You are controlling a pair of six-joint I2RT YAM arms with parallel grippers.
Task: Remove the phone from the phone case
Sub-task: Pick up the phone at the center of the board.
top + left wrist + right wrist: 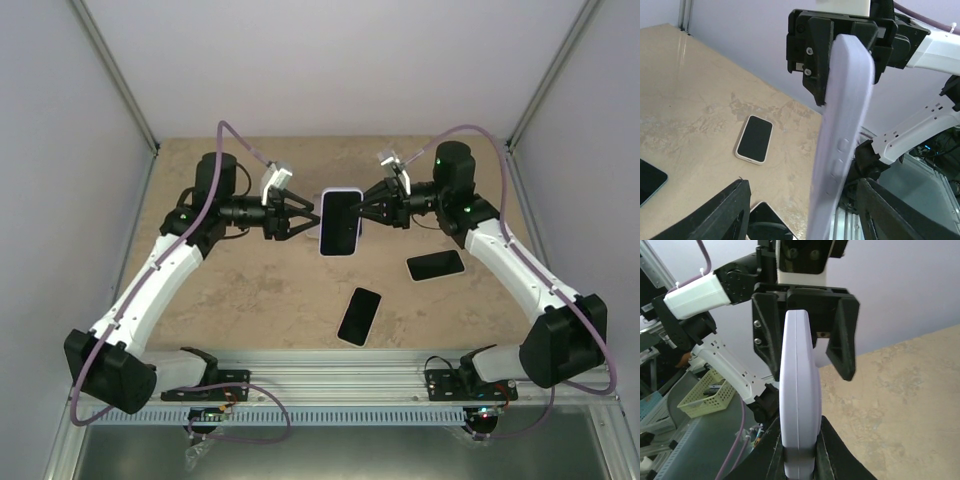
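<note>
**Task item.** The phone (339,222) is seated in the lavender phone case (340,192). In the top view its dark screen faces up and the case rim frames it on all sides. The assembly is held clear of the worktop (250,290), between the two arms and towards the far half of the surface.

**Right tool.** The right tool (360,213) is clenched on the phone case at its right long edge. In the right wrist view its fingers (837,462) press against both faces of the case, which appears edge-on and runs away from the camera.

**Left tool.** The left tool (311,220) is released. Its jaws stand wide apart at the left long edge of the case. In the right wrist view its two fingers (842,335) straddle the far edge. One stands clearly apart from the case. The other is just beside it, and the pictures do not show whether it touches. In the left wrist view the case edge with its two side buttons runs up between the spread fingers.

**Other items on the worktop.**
- The right spare phone (435,266) lies flat, screen up, near the right arm.
- The near spare phone (359,316) lies flat, screen up, closer to the arm bases.
- Both are well apart from the held case.
</note>
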